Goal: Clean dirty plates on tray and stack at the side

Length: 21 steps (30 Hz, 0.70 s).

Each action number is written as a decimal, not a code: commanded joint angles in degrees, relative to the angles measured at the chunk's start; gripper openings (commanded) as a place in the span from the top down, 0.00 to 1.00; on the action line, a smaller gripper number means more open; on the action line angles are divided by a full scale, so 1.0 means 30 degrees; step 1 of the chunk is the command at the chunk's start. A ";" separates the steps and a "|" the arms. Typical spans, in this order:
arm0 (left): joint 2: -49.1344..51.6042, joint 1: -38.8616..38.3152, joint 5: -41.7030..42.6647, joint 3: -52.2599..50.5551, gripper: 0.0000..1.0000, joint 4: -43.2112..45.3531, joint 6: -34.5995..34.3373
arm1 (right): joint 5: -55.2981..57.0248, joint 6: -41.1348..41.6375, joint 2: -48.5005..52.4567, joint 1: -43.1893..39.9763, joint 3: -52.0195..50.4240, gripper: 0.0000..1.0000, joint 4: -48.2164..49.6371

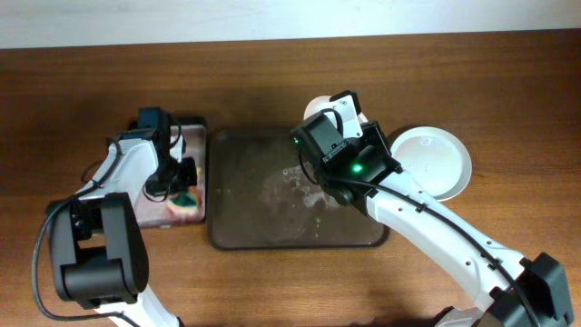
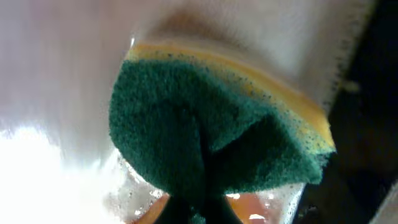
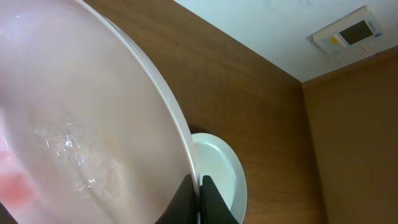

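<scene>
A white plate [image 3: 93, 124] is pinched at its rim by the right hand [image 3: 199, 198], whose fingers [image 3: 213, 202] are pressed together on either side of the edge. The plate is held tilted above the far edge of the tray [image 1: 236, 227]. Water drops and a faint red smear [image 3: 12, 186] are seen on its face. A second plate [image 1: 436, 159], white and clean-looking, is set on the desk [image 1: 91, 82] just to the right of the tray. A wet patch [image 1: 295, 186] is seen on the tray floor. A green and yellow sponge [image 2: 211, 137] is pinched by the left hand [image 1: 184, 186] over the small tray [image 1: 192, 136].
</scene>
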 commanded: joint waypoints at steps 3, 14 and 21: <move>0.0160 0.0138 -0.0073 -0.0036 1.00 0.0284 -0.0138 | 0.0510 0.0204 -0.0321 0.0073 0.0379 0.96 0.0066; -0.1617 0.0138 -0.0073 0.0255 0.67 -0.1821 -0.0131 | 0.0525 0.0204 -0.0328 0.0066 0.0379 0.96 0.0080; -0.2310 0.0138 0.0015 0.0284 0.63 -0.1800 -0.0131 | 0.0678 0.1275 -0.0379 0.0036 0.0466 0.96 0.0138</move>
